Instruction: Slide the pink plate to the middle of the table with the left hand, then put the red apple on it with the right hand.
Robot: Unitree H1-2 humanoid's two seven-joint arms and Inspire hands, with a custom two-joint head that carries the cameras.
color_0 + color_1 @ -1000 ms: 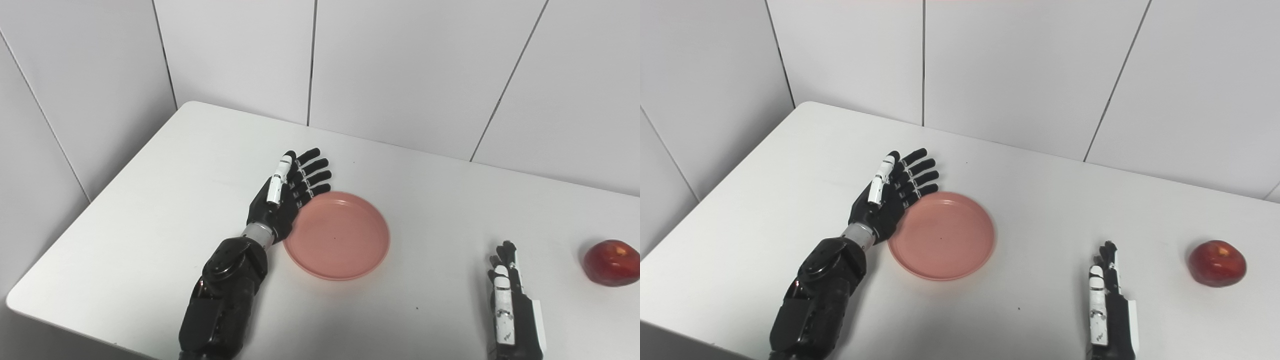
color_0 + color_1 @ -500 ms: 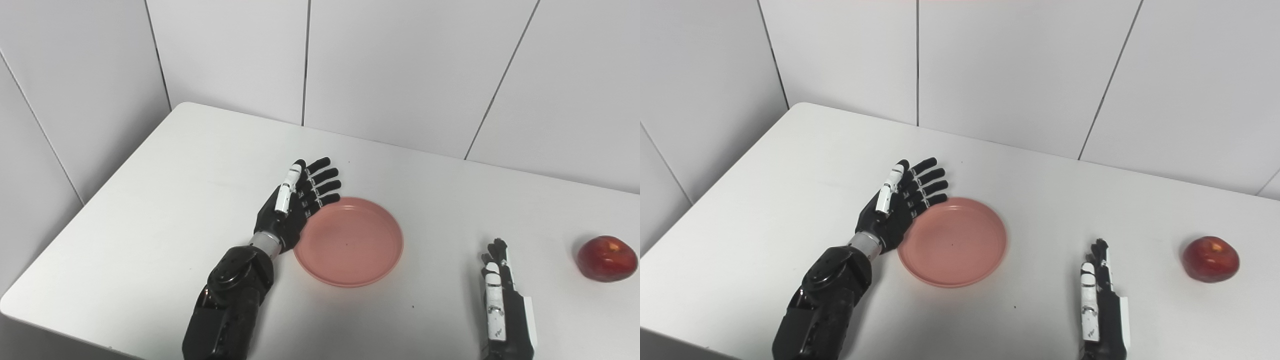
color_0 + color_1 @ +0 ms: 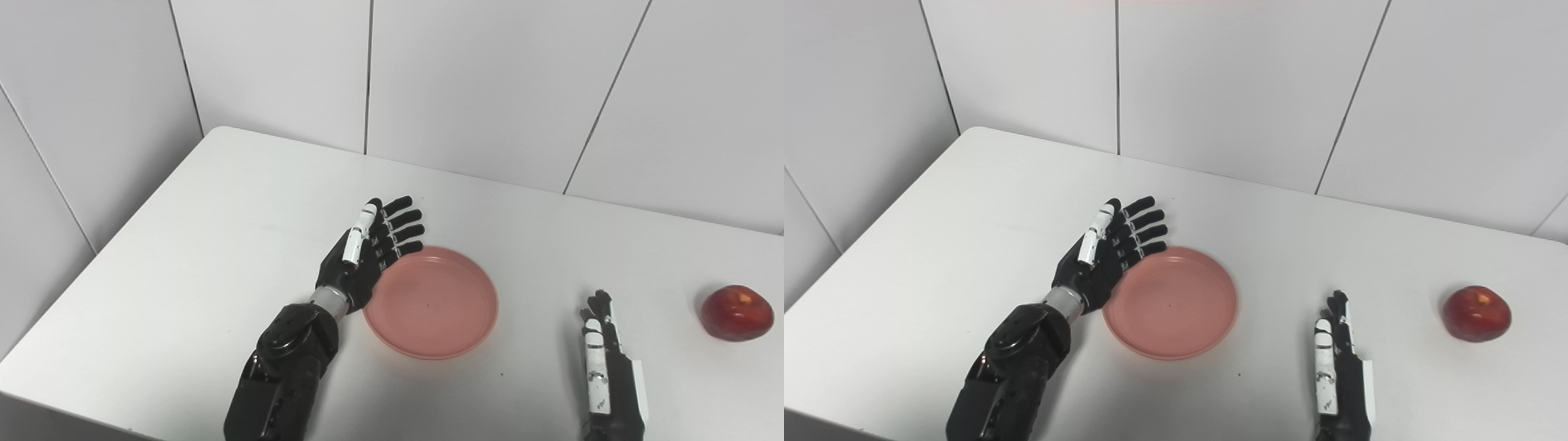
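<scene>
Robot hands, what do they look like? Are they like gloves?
Not gloves: hard machine parts. The left hand is black with jointed fingers, a white cover along its thumb and small pale marks on the fingers. A silver metal ring forms its wrist, above a chunky glossy black forearm. The right hand is black too, with a white strip and a white panel along its side.

A white tabletop (image 3: 214,202) carries a pink plate (image 3: 430,302) near its middle and a red apple (image 3: 736,312) well apart at the plate's 3 o'clock, near the right edge.
</scene>
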